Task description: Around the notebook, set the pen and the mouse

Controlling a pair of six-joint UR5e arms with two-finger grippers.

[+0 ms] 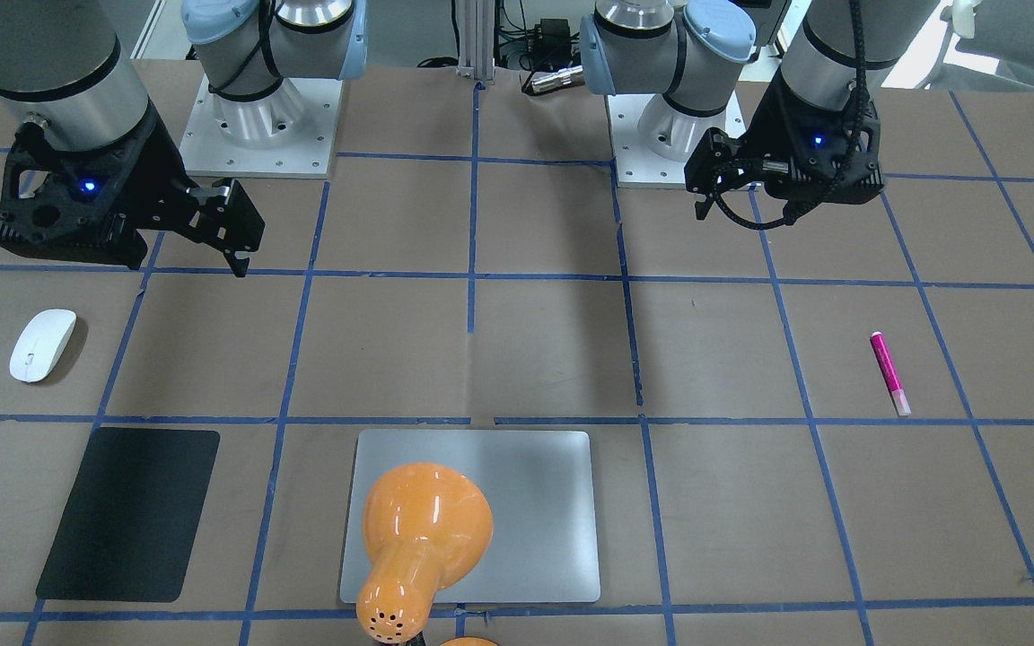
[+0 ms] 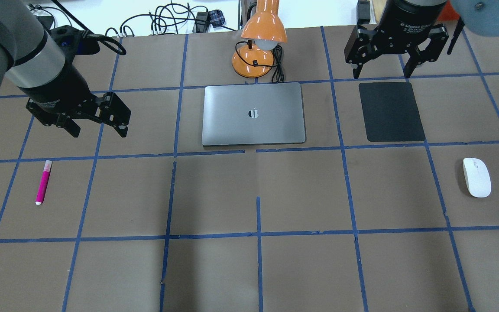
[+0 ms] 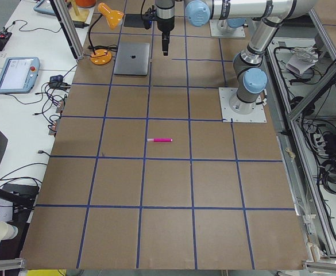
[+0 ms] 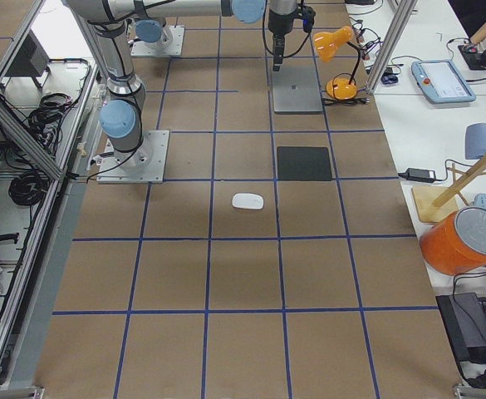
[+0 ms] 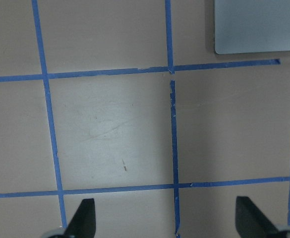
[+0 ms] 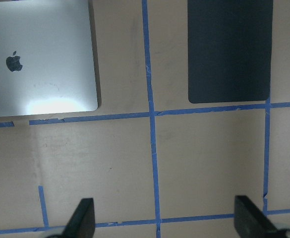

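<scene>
Nothing's been picked up yet, so I'd call this the very start: both arms hanging above the brown taped worktop (image 2: 301,195), approach not begun.

The left gripper (image 2: 98,130) is spread wide with nothing between its fingers. The short magenta-pink marker pen (image 2: 43,182) lies flat, out to that gripper's outer left and a bit farther from the robot. It only shows as a sliver at the edge of the left wrist view.

The right gripper (image 2: 381,71) is also wide open and empty. The smooth white oval mouse (image 2: 476,177) sits off to its outer right, well apart. The thin black rectangular mat (image 2: 391,111) is much nearer to it.

The big flat silver-grey metal notebook (image 2: 254,113) lies between the two grippers, inboard of each, with the orange desk lamp (image 2: 258,43) at its far edge.

My guess for the next move: each arm swings outward and drops onto its own item. The pen needs the fingers set across the barrel, right down near the surface. The mouse is low and slick, so pinch it across the narrow width. Then both go beside the notebook, not on it, and clear of the lamp.
</scene>
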